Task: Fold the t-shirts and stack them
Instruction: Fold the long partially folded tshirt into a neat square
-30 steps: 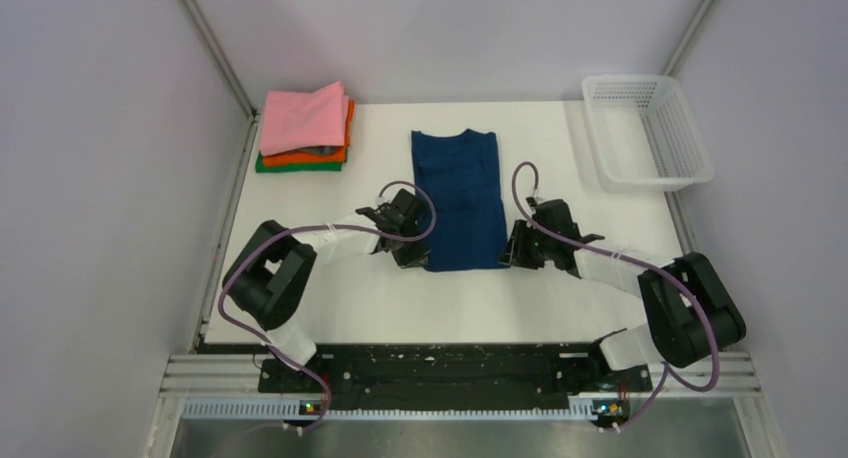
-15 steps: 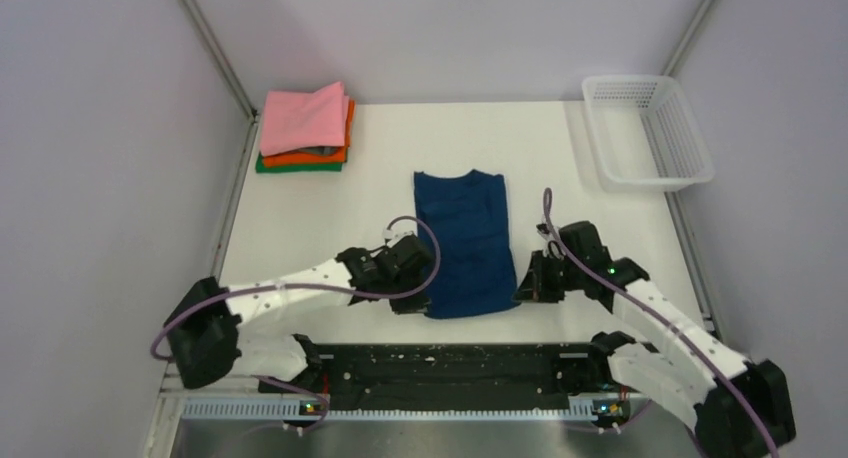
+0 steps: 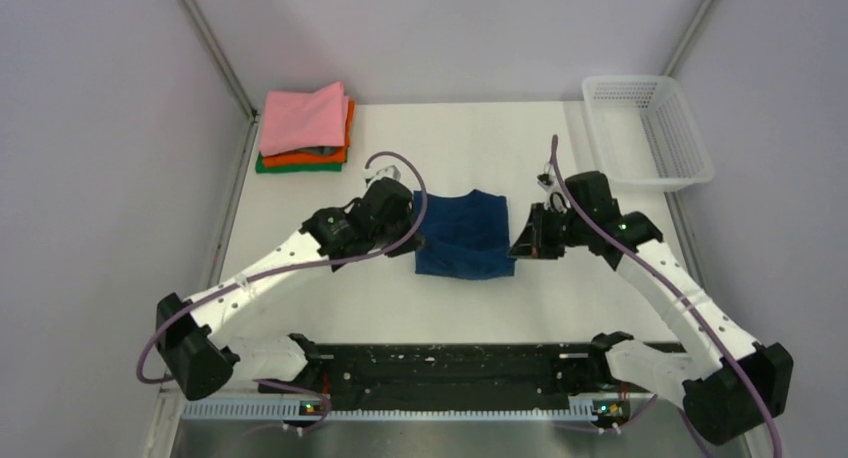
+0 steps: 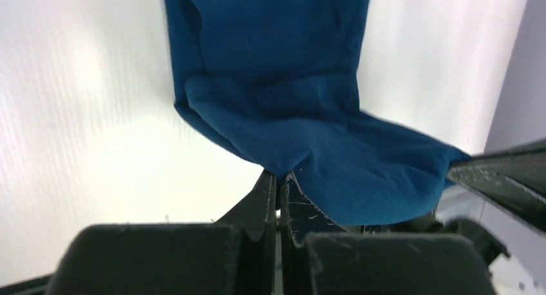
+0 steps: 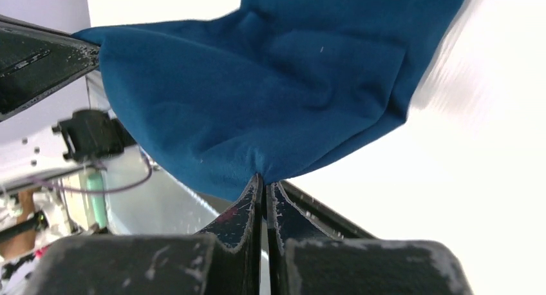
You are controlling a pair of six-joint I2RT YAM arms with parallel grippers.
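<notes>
The navy shirt (image 3: pixel 463 236) hangs doubled above the desk (image 3: pixel 450 308), with the left gripper (image 3: pixel 411 236) and right gripper (image 3: pixel 519 246) holding its side edges.

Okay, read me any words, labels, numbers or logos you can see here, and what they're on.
None can be read. The navy t-shirt shows only plain cloth, and the folded t-shirt stack and the white basket bear no visible lettering.
</notes>
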